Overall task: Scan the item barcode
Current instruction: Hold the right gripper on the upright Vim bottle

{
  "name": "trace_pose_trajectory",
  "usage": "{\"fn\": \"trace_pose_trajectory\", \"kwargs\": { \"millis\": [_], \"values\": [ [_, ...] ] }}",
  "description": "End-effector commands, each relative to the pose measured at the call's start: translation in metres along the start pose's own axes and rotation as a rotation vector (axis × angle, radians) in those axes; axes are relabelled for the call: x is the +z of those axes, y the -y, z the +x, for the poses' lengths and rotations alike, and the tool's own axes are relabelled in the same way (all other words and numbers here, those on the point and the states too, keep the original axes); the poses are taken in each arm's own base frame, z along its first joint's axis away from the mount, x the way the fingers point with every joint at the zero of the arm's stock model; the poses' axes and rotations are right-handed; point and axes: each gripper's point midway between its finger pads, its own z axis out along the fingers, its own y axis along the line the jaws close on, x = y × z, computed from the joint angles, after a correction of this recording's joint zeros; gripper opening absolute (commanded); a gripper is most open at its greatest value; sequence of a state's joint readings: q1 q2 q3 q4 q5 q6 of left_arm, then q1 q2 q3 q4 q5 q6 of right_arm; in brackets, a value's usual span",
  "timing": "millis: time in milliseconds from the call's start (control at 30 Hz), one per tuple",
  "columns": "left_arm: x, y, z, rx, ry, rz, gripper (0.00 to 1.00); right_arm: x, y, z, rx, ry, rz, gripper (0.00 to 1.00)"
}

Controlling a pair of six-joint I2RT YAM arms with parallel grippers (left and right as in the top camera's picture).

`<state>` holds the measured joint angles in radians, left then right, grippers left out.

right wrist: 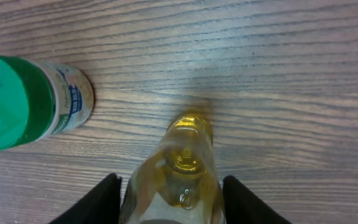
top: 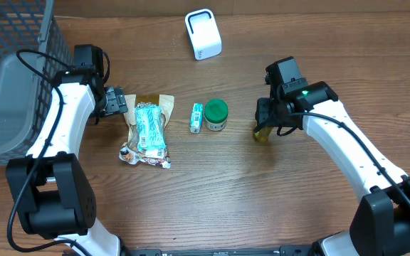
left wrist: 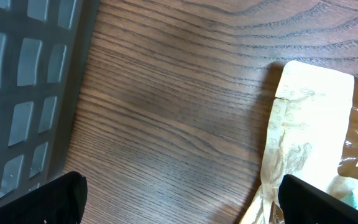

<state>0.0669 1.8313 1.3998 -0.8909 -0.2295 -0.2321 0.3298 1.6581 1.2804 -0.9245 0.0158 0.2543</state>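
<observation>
A small bottle of yellow liquid (top: 262, 134) stands on the wooden table right of centre. My right gripper (top: 265, 125) is over it. In the right wrist view the bottle (right wrist: 182, 162) fills the gap between the two black fingers (right wrist: 95, 202), but my right gripper (right wrist: 171, 202) is part open, not shut on it. No barcode shows on the bottle. The white scanner (top: 203, 33) stands at the far edge. My left gripper (top: 114, 102) hangs open at the left, beside a snack bag (top: 148, 128), with nothing between its fingers (left wrist: 303, 199).
A green-lidded jar (top: 216, 114) and a small teal box (top: 196, 117) stand between the two arms; the jar (right wrist: 23, 102) is just left of the bottle. A grey mesh basket (top: 6, 78) fills the far left, close to the left gripper (left wrist: 179, 199).
</observation>
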Motion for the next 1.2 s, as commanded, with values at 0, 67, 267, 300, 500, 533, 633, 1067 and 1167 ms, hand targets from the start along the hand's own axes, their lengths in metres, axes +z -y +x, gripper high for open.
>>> {"fn": "trace_pose_trajectory", "kwargs": {
  "millis": [0, 67, 267, 300, 500, 533, 633, 1067, 1167],
  "values": [
    [-0.0018, -0.0005, -0.0028, 0.006, 0.012, -0.010, 1.00, 0.0040, 0.0013, 0.0025, -0.004, -0.006, 0.011, 0.45],
    [-0.0018, -0.0005, -0.0028, 0.006, 0.011, -0.010, 1.00, 0.0040, 0.0013, 0.0025, -0.004, -0.006, 0.011, 0.46],
    [-0.0018, -0.0005, -0.0028, 0.006, 0.011, -0.010, 0.99, 0.0040, 0.0012, 0.0026, -0.004, -0.006, 0.010, 0.47],
    [-0.0018, -0.0005, -0.0028, 0.006, 0.011, -0.010, 1.00, 0.0040, 0.0013, 0.0026, -0.004, -0.006, 0.010, 0.47],
    [-0.0018, -0.0005, -0.0028, 0.005, 0.012, -0.010, 1.00, 0.0041, 0.0017, 0.0035, -0.004, -0.010, 0.012, 0.47],
    [-0.0018, -0.0005, -0.0028, 0.006, 0.011, -0.010, 0.99, 0.0041, 0.0018, 0.0038, -0.004, -0.011, 0.012, 0.50],
    [-0.0018, -0.0005, -0.0028, 0.005, 0.012, -0.010, 0.99, 0.0041, 0.0018, 0.0038, -0.004, -0.011, 0.013, 0.50],
    [-0.0018, -0.0005, -0.0028, 0.006, 0.012, -0.010, 0.99, 0.0040, 0.0029, 0.0071, -0.004, -0.025, 0.017, 0.42],
    [-0.0018, -0.0005, -0.0028, 0.005, 0.012, -0.010, 0.99, 0.0040, 0.0030, 0.0071, -0.004, -0.024, 0.017, 0.47]
  ]
}}
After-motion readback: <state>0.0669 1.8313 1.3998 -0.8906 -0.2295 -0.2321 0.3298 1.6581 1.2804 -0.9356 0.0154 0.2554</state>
